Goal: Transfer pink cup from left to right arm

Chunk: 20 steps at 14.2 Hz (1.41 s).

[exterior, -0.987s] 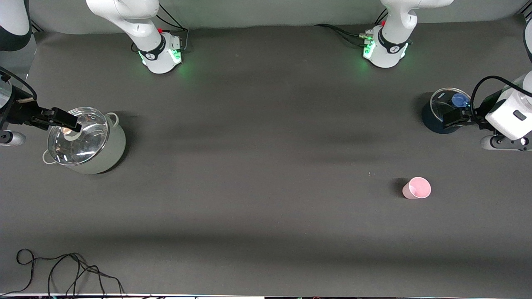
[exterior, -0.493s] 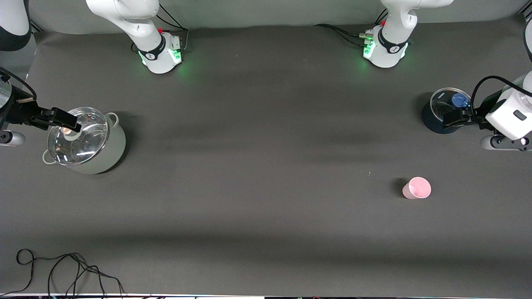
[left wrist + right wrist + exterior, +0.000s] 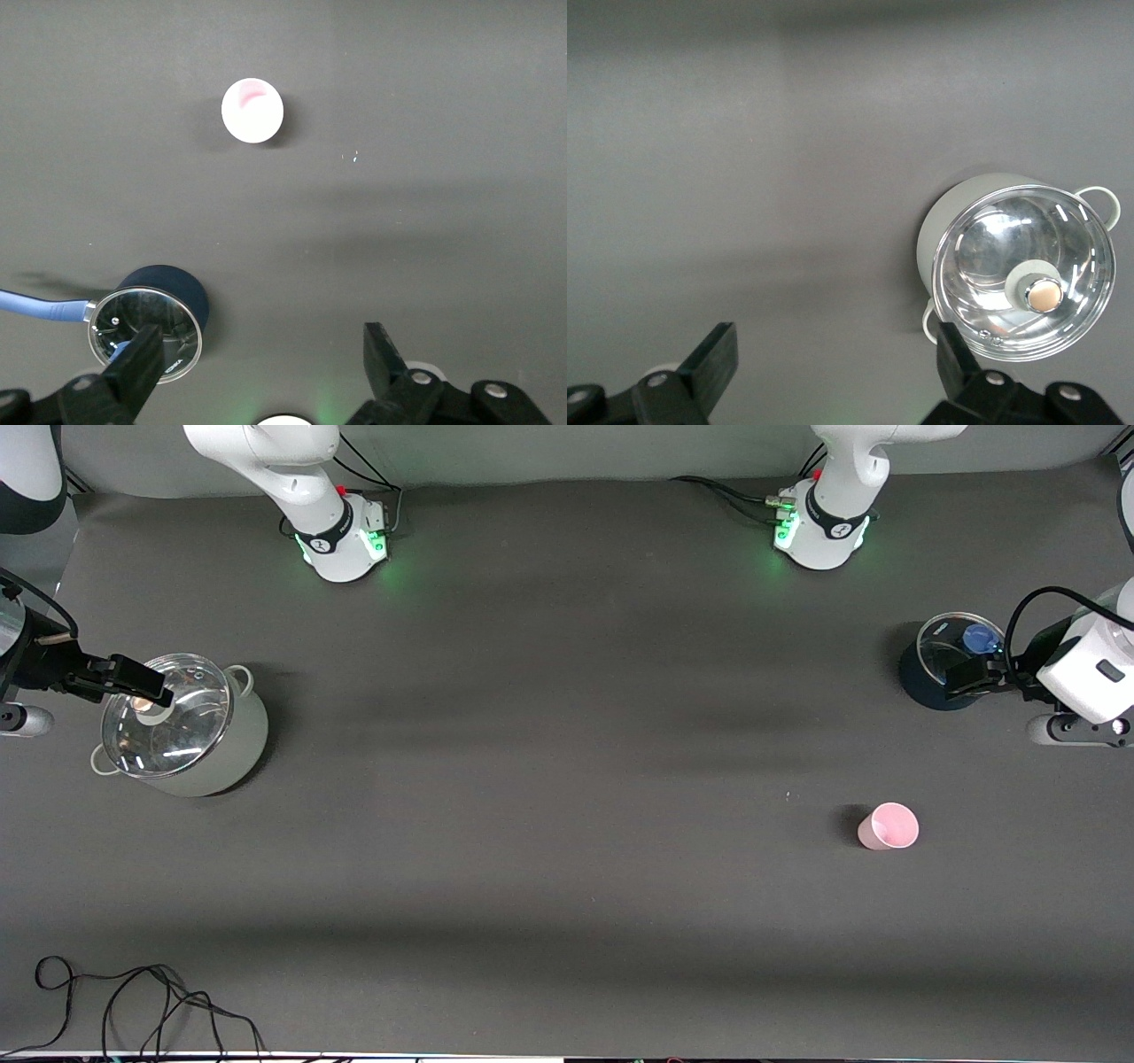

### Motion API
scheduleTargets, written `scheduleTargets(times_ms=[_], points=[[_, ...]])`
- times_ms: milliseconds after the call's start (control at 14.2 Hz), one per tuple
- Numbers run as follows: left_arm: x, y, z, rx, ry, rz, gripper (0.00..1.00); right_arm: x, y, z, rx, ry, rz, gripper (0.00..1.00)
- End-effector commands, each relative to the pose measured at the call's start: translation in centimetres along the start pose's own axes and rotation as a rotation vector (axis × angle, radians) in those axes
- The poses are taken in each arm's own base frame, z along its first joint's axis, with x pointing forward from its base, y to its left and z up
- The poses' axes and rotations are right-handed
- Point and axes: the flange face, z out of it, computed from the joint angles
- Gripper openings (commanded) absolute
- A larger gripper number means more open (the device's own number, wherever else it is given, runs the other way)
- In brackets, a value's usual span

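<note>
The pink cup [image 3: 889, 826] stands upright, seemingly mouth up.

one pink cup [image 3: 889, 826], two lidded pots [image 3: 182, 726], two grippers [image 3: 142, 682], one cable [image 3: 133, 1010]

A matt pink plastic cup [image 3: 889, 826] is sitting on a dull grey cloth-like table cover [image 3: 549, 779]; a glossy glass lid [image 3: 166, 715] is gleaming on a pale pot [image 3: 232, 748].
</note>
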Motion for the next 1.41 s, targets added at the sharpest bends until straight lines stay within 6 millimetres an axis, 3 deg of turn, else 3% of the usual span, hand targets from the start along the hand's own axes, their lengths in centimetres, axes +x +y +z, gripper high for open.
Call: scheduleTargets(times_ms=[0, 493, 775, 916, 1339], points=[[0.0, -0.1, -0.7, 0.002, 0.008, 0.004, 1.00, 0.0, 0.1, -0.3, -0.003, -0.004, 0.001, 0.99], [0.9, -1.5, -0.3, -0.003, 0.045, -0.012, 1.00, 0.0, 0.1, -0.4, -0.003, -0.002, 0.003, 0.99], [2.1, -6.3, 0.9, -0.007, 0.064, 0.113, 1.00, 0.0, 0.1, -0.4, -0.003, -0.002, 0.003, 0.99], [3.2, -7.8, 2.3, -0.016, 0.070, 0.193, 1.00, 0.0, 0.1, -0.4, -0.003, -0.002, 0.003, 0.99], [6.3, -15.4, 7.1, -0.131, 0.085, 0.466, 1.00, 0.0, 0.1, -0.4, -0.003, -0.004, 0.003, 0.99]])
